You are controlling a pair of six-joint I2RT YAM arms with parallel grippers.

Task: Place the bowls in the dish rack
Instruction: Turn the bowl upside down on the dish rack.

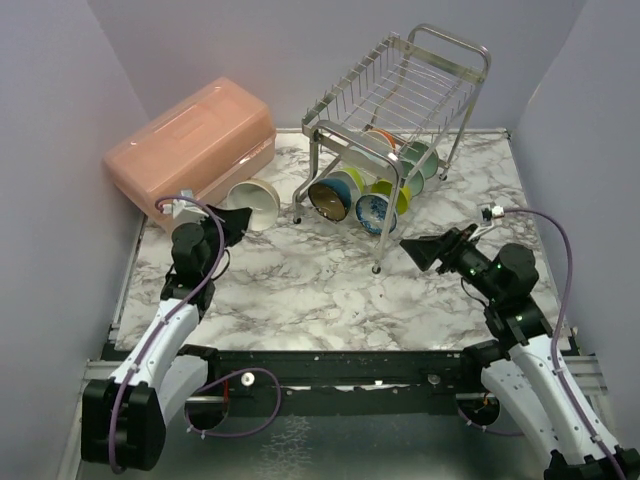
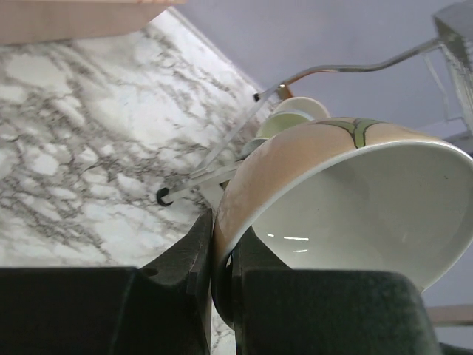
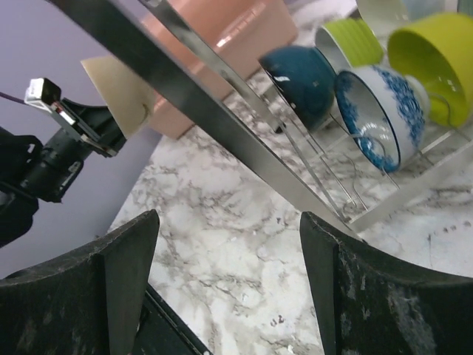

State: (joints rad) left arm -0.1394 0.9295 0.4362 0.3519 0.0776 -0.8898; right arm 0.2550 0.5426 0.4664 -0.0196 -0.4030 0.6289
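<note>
My left gripper point(image 1: 232, 224) point(image 2: 222, 231) is shut on the rim of a cream bowl point(image 1: 256, 203) point(image 2: 355, 200) with a white inside. One finger is inside the rim and one outside. The bowl lies on its side left of the dish rack point(image 1: 400, 100), well above the marble top. In the rack's lower tier stand a teal bowl point(image 1: 330, 196) point(image 3: 303, 74), a blue-and-white bowl point(image 1: 375, 213) point(image 3: 378, 111), a lime bowl point(image 1: 396, 190) point(image 3: 436, 59) and a mint bowl point(image 1: 420, 160). My right gripper point(image 1: 422, 250) point(image 3: 229, 218) is open and holds nothing, just off the rack's front right leg point(image 3: 207, 103).
A pink plastic lidded box point(image 1: 190, 145) point(image 3: 222, 29) sits at the back left, just behind the held bowl. The rack's upper tier point(image 1: 400, 85) holds nothing. Bare marble top point(image 1: 320, 285) lies between the two arms. Purple walls close in the sides and back.
</note>
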